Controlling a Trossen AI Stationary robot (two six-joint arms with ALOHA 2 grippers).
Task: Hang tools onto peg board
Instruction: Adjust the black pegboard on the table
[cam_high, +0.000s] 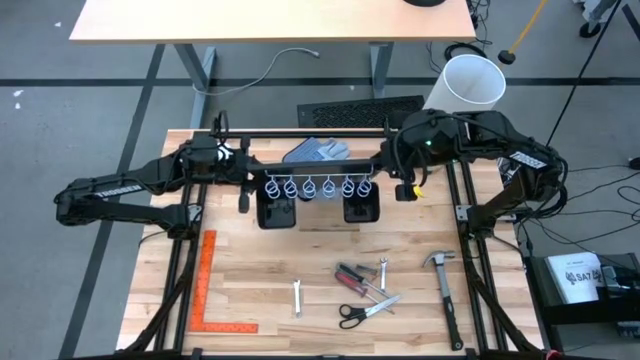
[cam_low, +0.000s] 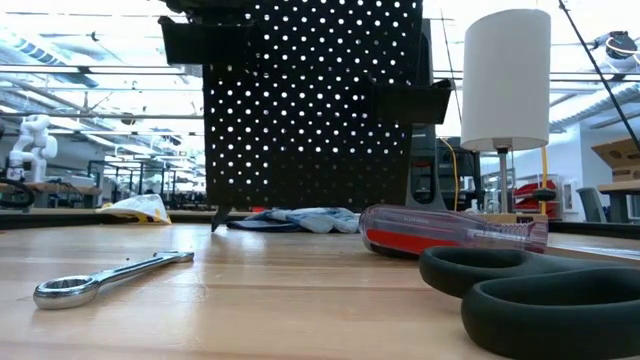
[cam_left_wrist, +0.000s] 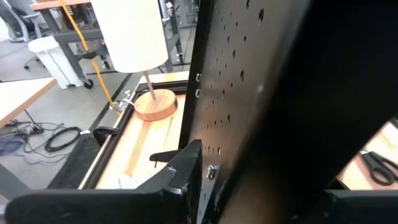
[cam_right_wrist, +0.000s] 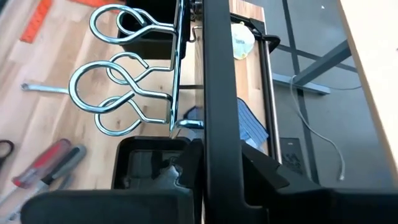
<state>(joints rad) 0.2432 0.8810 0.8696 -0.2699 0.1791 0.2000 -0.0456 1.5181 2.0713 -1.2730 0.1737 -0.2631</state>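
Observation:
The black perforated peg board (cam_high: 318, 178) stands upright across the table's far half. Its row of silvery wire rings (cam_high: 318, 186) and its two black bins (cam_high: 277, 210) face the near edge. My left gripper (cam_high: 243, 172) is at the board's left end and my right gripper (cam_high: 400, 178) at its right end, each shut on the board. The tools lie flat on the near table: scissors (cam_high: 365, 311), red- and dark-handled screwdrivers (cam_high: 355, 281) and two wrenches (cam_high: 297, 298). The low view shows the board (cam_low: 310, 110) behind a wrench (cam_low: 100, 281), a screwdriver (cam_low: 450, 232) and the scissors' handles (cam_low: 540, 295). My left gripper has the peg board's left side edge (cam_left_wrist: 205, 146) between its two fingers, coming level from the table's left. The board stands upright; whether its foot is on the table I cannot tell. My right gripper has the board's right side edge (cam_right_wrist: 214, 118) between its two fingers, coming slanted down from the table's right, beside the rings (cam_right_wrist: 124, 93) and a bin (cam_right_wrist: 146, 162). The board stands upright in the hold.
A hammer (cam_high: 445, 290) lies at the near right. An orange L-shaped square (cam_high: 207, 295) lies at the near left. Grey-blue gloves (cam_high: 318, 151) lie behind the board. A white lampshade on a wooden base (cam_high: 470, 82) stands at the far right corner.

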